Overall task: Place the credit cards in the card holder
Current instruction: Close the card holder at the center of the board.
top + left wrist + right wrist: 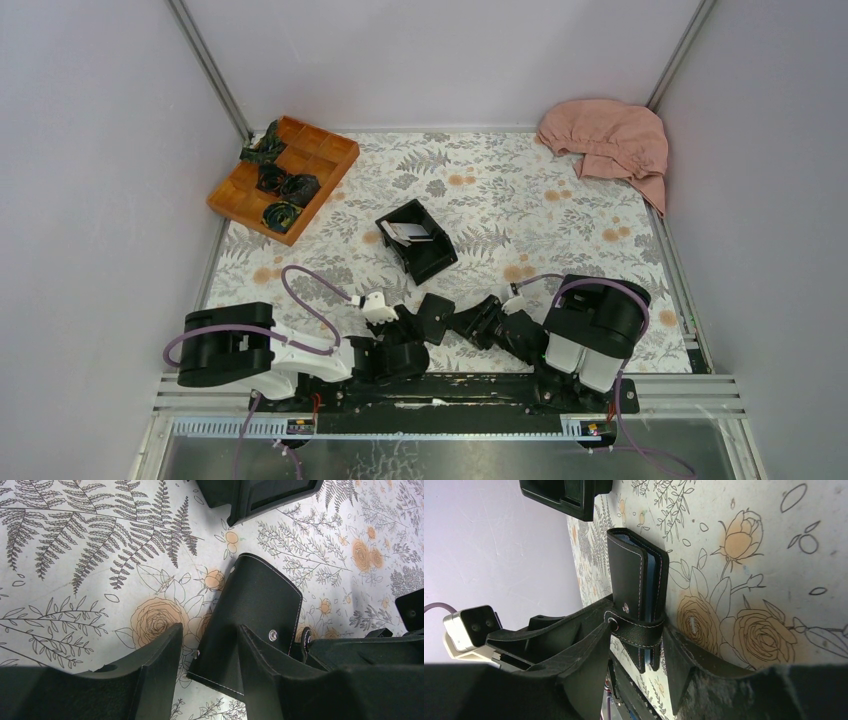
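Note:
The card holder (436,317) is a black folded wallet with blue-grey pockets, near the front middle between both grippers. My right gripper (462,320) is shut on its clasp end; in the right wrist view the fingers (639,627) pinch the wallet (636,580) at the strap. My left gripper (408,322) is open; in the left wrist view its fingers (207,630) straddle the wallet's (260,595) near corner. A white credit card (408,231) lies inside the rigid black open box (432,255) behind the wallet.
A wooden compartment tray (322,150) with dark bundles stands at the back left. A pink cloth (608,140) lies at the back right. Grey walls close in the floral table on three sides. The black box also shows in the left wrist view (260,492).

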Controlling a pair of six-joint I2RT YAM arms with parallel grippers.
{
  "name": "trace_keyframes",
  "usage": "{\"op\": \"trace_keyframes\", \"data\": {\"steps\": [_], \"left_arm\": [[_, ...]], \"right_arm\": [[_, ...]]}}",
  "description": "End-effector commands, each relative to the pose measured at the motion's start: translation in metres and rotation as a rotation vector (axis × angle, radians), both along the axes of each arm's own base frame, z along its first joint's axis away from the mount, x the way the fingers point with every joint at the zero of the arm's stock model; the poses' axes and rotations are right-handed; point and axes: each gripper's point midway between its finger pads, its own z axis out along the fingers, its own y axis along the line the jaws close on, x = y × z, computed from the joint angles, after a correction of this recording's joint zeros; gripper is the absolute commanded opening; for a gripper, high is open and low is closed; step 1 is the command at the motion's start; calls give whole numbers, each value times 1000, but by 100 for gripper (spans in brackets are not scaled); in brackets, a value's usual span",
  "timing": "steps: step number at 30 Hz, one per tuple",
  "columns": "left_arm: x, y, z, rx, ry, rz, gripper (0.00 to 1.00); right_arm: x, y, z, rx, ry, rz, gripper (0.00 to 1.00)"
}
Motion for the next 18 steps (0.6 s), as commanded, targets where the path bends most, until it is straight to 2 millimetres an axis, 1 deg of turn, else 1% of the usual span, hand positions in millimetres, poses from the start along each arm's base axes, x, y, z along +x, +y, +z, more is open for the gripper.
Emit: {"op": "trace_keyframes", "data": {"steps": [1, 8, 13, 18], "left_arm": [[-9, 19, -25, 91, 60, -22, 52], [-9, 20, -26, 90, 60, -21, 51], [-9, 19, -27, 88, 61, -24, 51], [-10, 17, -28, 87, 66, -29, 50]], "right_arm": [[2, -15, -22, -99, 4, -43, 51], [3, -22, -19, -85, 10, -86, 52], [7, -22, -19, -81, 11, -116, 55], [9, -22, -19, -76, 24, -148, 54]]}}
